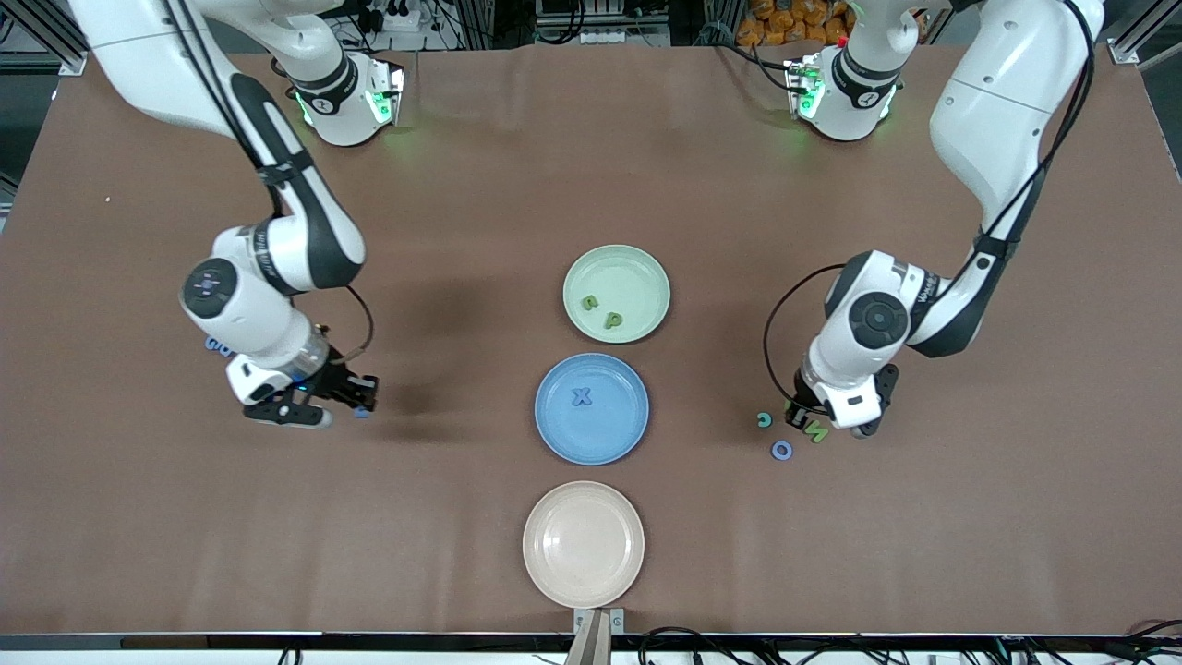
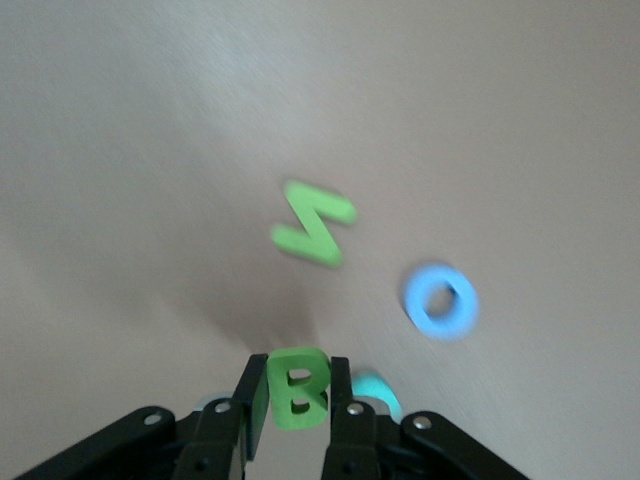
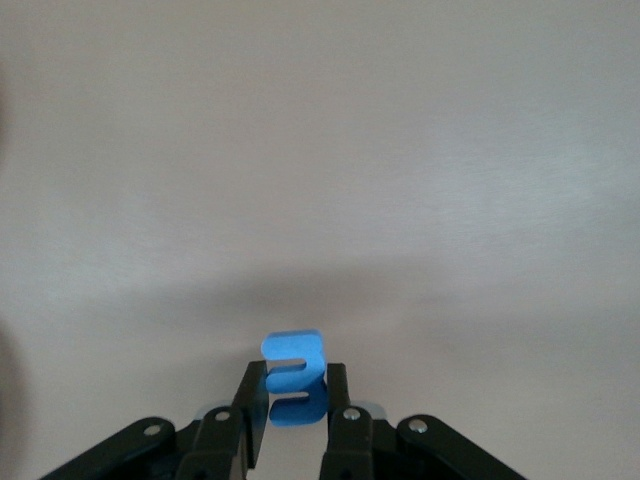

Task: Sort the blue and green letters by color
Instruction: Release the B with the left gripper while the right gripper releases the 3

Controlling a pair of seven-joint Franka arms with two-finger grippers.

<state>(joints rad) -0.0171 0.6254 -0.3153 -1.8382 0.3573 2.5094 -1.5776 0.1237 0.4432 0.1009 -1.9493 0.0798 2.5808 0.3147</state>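
Green letters, two of them (image 1: pixel 600 311), already lie in the green plate (image 1: pixel 646 263); a blue X (image 1: pixel 581 397) in the blue plate (image 1: pixel 554 434). A green B (image 2: pixel 297 388) is pinched by the left gripper (image 2: pixel 298 400) over the table near a loose green N (image 2: pixel 315 225), blue O (image 2: pixel 441 300) and teal letter (image 1: pixel 763 419). A blue letter (image 3: pixel 294 378) is clamped in the right gripper (image 3: pixel 295 400) toward the right arm's end, another (image 1: pixel 218 345) lying there unsorted.

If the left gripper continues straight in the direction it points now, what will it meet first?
The left gripper, shut on the green B, points down at the table. Straight ahead it would probably first reach bare tabletop; the green N lies a little further along that line. Depth is unclear.
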